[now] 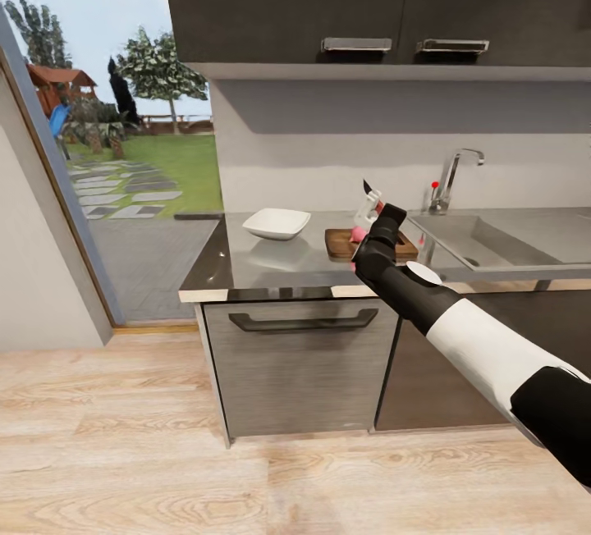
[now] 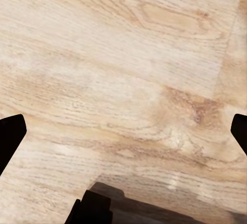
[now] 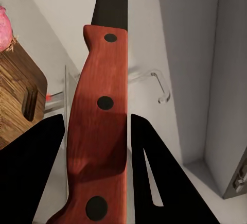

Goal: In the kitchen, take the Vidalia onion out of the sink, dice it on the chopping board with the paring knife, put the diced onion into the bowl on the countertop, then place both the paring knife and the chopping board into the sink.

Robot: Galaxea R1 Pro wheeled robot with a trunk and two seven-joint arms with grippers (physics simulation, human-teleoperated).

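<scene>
My right gripper [image 1: 368, 212] is over the countertop [image 1: 246, 266], shut on the paring knife [image 1: 367, 190], whose dark blade points up. In the right wrist view the red handle [image 3: 100, 131] sits clamped between the two black fingers [image 3: 36, 172]. Just below and behind the gripper lies the chopping board [image 1: 336, 244] with a pinkish onion [image 1: 358, 233] on it; board [image 3: 18, 100] and onion [image 3: 4, 28] also show in the right wrist view. The white bowl [image 1: 277, 223] stands left of the board. The sink [image 1: 484, 241] is to the right. My left gripper [image 2: 123, 134] hangs open over the floor.
A chrome tap [image 1: 454, 176] with a red knob stands behind the sink. Dark wall cabinets [image 1: 369, 2] hang above the counter. A drawer with a dark handle [image 1: 302, 322] is under it. A glass door to a garden [image 1: 123, 149] is on the left, above light wood flooring [image 1: 164, 453].
</scene>
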